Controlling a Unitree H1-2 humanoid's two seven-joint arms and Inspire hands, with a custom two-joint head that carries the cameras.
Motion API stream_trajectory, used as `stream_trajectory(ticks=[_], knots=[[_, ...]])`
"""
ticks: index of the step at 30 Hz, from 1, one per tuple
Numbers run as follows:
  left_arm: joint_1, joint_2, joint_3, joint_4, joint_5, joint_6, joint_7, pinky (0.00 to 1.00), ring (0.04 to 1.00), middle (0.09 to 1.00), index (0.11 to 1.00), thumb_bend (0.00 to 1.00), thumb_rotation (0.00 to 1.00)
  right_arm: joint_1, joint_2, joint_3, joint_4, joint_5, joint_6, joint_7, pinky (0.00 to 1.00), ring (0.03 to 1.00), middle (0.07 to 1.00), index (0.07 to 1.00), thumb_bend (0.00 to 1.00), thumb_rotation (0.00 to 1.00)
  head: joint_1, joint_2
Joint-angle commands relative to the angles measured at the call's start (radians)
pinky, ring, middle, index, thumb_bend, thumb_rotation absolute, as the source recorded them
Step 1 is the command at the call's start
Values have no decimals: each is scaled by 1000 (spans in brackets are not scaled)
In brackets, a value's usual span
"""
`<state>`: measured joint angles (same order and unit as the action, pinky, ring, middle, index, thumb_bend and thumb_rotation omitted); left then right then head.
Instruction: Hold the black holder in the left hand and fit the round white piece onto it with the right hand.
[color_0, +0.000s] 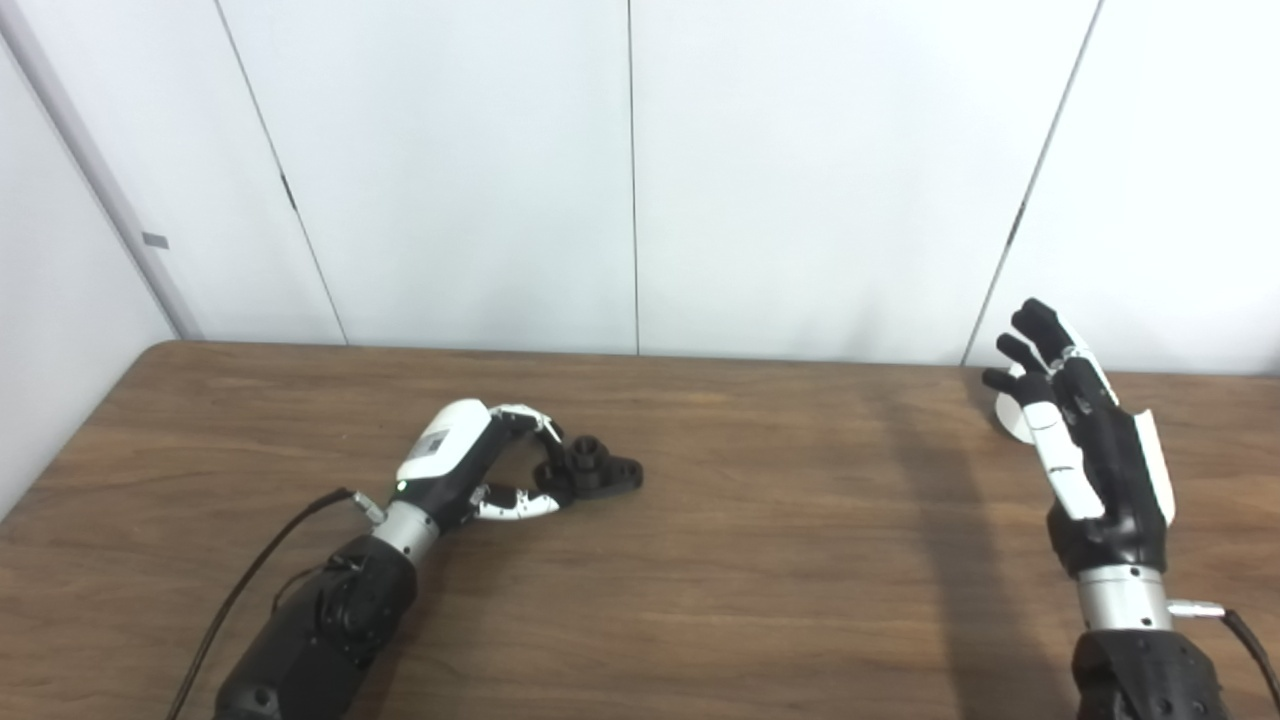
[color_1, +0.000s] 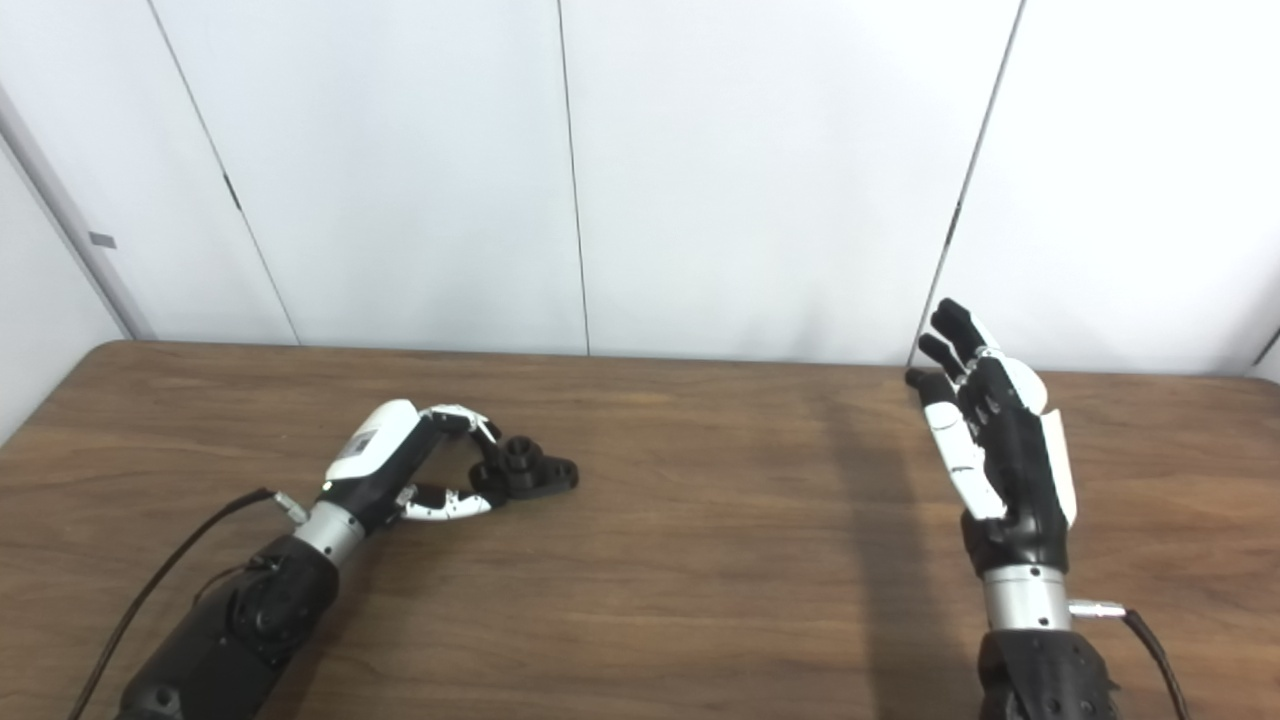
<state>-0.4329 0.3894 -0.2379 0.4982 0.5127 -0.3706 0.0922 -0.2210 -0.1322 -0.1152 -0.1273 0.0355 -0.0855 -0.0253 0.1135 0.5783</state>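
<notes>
At left-centre the left hand (color_0: 480, 470) has its fingers closed around the black holder (color_0: 598, 470) lying on the table (color_0: 780, 560), while the right hand (color_0: 1085, 450) is hovering open and empty over the white piece (color_0: 1010, 412) at far right, which it needs to grasp next.

Black holder (color_0: 596, 468); white round piece (color_0: 1012, 412); brown wood-grain table (color_0: 760, 560); white wall (color_0: 640, 170)

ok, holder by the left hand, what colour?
Black all over, the holder on the brown table; clearest in the left eye view.
</notes>
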Motion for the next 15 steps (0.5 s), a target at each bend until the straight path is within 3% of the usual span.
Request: stream_trajectory(ticks=[1, 15], knots=[[-7, -2, -2, -40, -4, -14, -12, 794, 789, 704, 485, 519, 54, -43, -18, -9, -25, 12, -34, 8, 793, 883, 908, 891, 408, 696, -3, 1], [71, -25, 2, -176, -23, -8, -73, 752, 788, 703, 485, 519, 57, -67, -16, -23, -45, 10, -26, -10, 792, 882, 907, 882, 378, 674, -20, 16]])
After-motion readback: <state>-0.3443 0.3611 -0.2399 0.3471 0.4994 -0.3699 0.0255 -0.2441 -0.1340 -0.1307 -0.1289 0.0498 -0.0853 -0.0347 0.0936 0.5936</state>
